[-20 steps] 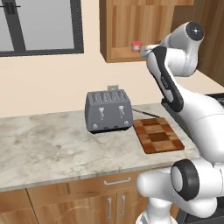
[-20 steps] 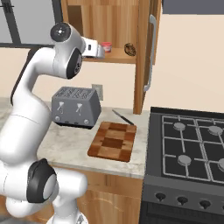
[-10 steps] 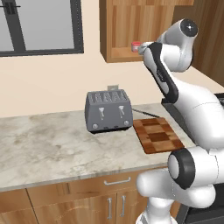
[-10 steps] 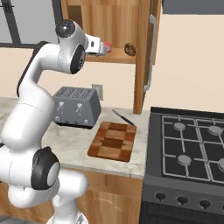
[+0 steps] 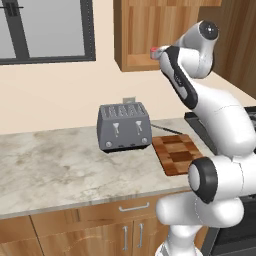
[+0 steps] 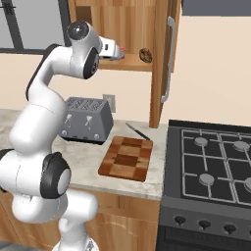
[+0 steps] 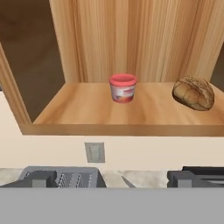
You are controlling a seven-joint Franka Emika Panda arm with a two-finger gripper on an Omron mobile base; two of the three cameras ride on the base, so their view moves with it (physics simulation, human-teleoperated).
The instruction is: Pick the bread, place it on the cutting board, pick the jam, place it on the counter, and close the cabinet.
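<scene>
The jam (image 7: 123, 87), a pale, red-printed jar with a red lid, stands on the bottom shelf of the open cabinet (image 7: 131, 39). The brown knotted bread (image 7: 193, 92) lies to its right on the same shelf. My gripper (image 7: 113, 179) is open and empty, a short way in front of the shelf and facing the jam. From the right base the gripper (image 6: 116, 50) sits just left of the jam (image 6: 122, 49), with the bread (image 6: 144, 54) further right. The chequered cutting board (image 6: 126, 158) lies bare on the counter (image 6: 81, 169) below. From the left base, the jam's lid (image 5: 154, 49) peeks out behind the arm.
A grey toaster (image 5: 124, 127) stands left of the cutting board (image 5: 177, 155), with a knife (image 6: 137, 131) behind the board. The cabinet door (image 6: 162, 63) hangs open with its bar handle (image 6: 168, 59) beside the stove (image 6: 211, 162). A window (image 5: 45, 30) is at far left.
The arm has lifted and pushed the hand a little closer to the open cabinet shelf. Jam, bread and board have not moved.
</scene>
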